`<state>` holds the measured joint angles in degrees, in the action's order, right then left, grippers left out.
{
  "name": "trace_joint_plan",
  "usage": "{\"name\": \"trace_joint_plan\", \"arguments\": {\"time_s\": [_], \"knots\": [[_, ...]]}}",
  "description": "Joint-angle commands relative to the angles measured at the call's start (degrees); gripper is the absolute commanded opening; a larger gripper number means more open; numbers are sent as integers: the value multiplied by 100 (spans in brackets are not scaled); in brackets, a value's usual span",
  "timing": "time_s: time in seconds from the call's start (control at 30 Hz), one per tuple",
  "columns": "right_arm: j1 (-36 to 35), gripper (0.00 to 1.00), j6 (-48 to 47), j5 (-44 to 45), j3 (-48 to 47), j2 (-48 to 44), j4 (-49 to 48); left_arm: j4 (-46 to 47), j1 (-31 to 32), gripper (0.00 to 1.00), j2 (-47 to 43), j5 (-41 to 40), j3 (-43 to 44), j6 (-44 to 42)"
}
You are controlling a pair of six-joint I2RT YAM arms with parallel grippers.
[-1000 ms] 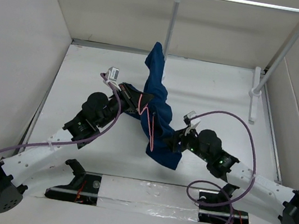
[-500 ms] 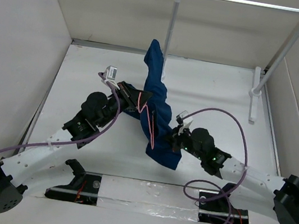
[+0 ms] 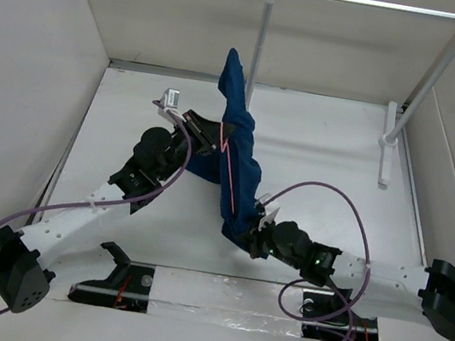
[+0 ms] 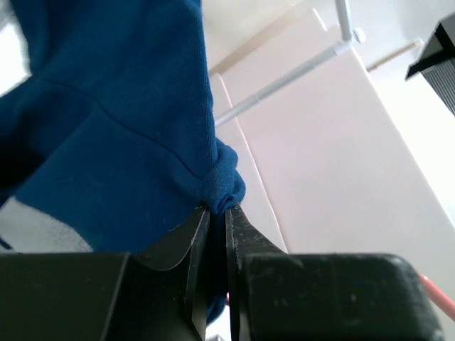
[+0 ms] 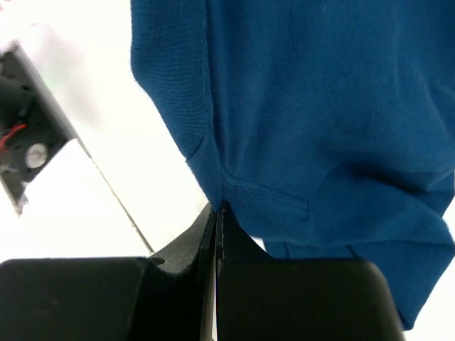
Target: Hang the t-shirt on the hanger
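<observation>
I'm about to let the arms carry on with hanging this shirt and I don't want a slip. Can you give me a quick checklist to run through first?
1. Left fingers closed on the t-shirt: ok, pinching a bunched fold.
2. Right fingers closed on the t-shirt: ok, shut on a seamed edge.
3. Hanger located: ok, its pink wire runs along the shirt in the top view.
4. Hanger inside the shirt: cannot tell; the wire that shows lies outside the cloth.
5. Shirt clear of the rack post: cannot tell; they overlap in the top view.
6. Shirt's lower edge off the table: cannot tell.
</observation>
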<state>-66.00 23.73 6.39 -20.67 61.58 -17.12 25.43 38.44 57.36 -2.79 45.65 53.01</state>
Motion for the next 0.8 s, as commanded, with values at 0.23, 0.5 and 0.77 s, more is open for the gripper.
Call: {"name": "trace_joint_plan", "arguments": {"time_s": [0.23, 0.5, 0.77], "knots": [[-844, 0, 624, 423, -183, 1145, 393, 1578, -960, 0, 301, 445, 673, 640], [-1310, 0, 265, 1153, -1097, 286, 1509, 1552, -846, 0, 636, 97, 149, 227], [-1310, 0, -832, 1839, -2361, -718, 2326, 1562, -794, 0, 592, -55, -829, 315]]}}
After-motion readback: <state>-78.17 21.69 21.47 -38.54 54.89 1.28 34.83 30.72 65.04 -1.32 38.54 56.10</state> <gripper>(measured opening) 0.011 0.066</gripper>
